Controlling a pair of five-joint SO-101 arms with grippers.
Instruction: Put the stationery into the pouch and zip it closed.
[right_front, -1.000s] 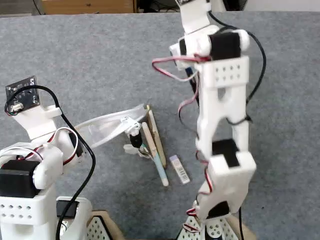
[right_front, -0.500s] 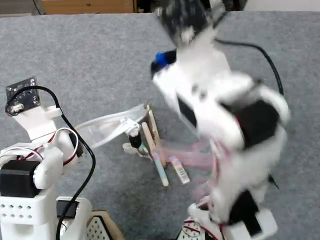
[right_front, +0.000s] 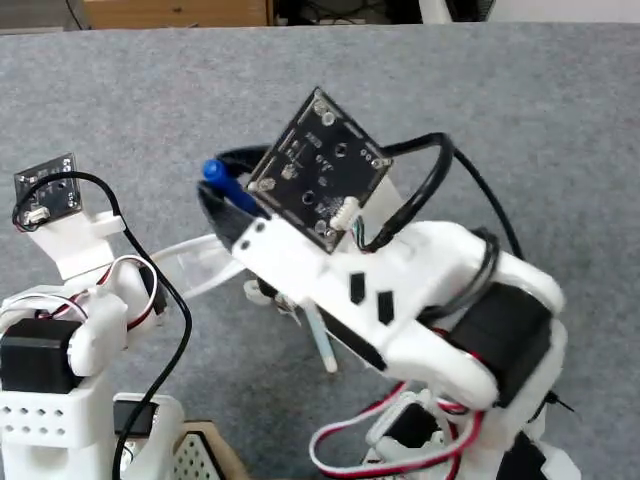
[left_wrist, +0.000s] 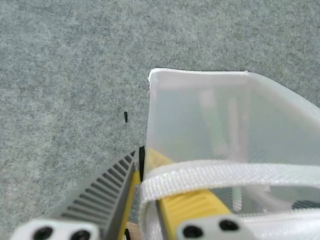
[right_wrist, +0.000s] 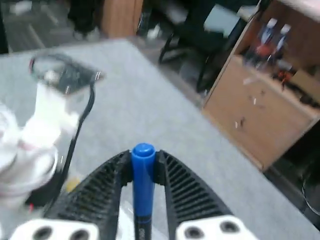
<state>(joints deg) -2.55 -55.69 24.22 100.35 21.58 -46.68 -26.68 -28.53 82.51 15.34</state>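
Observation:
My right gripper (right_wrist: 143, 156) is shut on a blue pen (right_wrist: 143, 172), whose cap stands up between the black fingers (right_wrist: 107, 180). From above, the blue pen (right_front: 216, 173) sticks out of that gripper (right_front: 228, 196) over the far end of the clear pouch (right_front: 192, 262). The left gripper (left_wrist: 143, 156) is shut on the pouch's white webbing edge (left_wrist: 200, 172); the translucent pouch (left_wrist: 210, 115) stretches away from it. A light blue pen (right_front: 323, 342) lies on the grey table, half hidden under the right arm (right_front: 400, 300).
The left arm (right_front: 75, 330) stands at the near left, its camera board (right_front: 45, 190) raised. The right arm's camera board (right_front: 320, 170) covers mid-table. Grey felt (right_front: 120, 90) lies bare at the far left. A wooden cabinet (right_wrist: 255, 110) stands beyond the table.
The right arm has swung from upright at the right down and leftwards, carrying the blue pen to above the pouch and covering the loose stationery. The left arm has kept still.

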